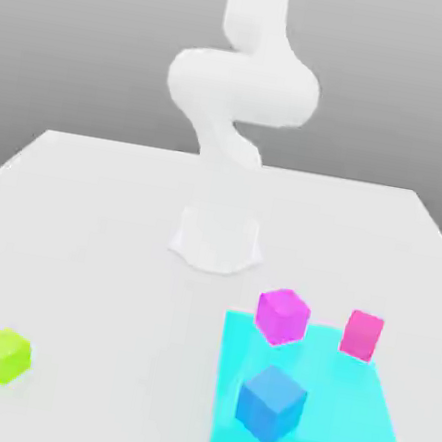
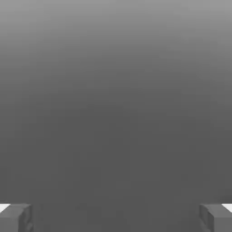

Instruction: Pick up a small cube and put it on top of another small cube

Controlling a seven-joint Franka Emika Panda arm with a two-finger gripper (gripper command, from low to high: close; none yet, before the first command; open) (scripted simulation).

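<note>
Four small cubes lie on the white table. A lime-green cube [image 1: 5, 355] sits alone toward the exterior view's left front. A magenta cube [image 1: 282, 315] and a pink cube [image 1: 362, 335] stand at the far edge of a flat cyan slab [image 1: 352, 430]. On the slab rests a blue cube [image 1: 270, 404]. In the hand view my gripper [image 2: 116, 218] is open, with its two grey fingertips [image 2: 16, 218] far apart. Nothing lies between them, only plain grey background beyond.
The white arm [image 1: 242, 87] rises from its round base [image 1: 217, 240] at the table's middle and leaves the exterior view's top. The white table [image 1: 104, 277] stretches bare between the green cube and the slab.
</note>
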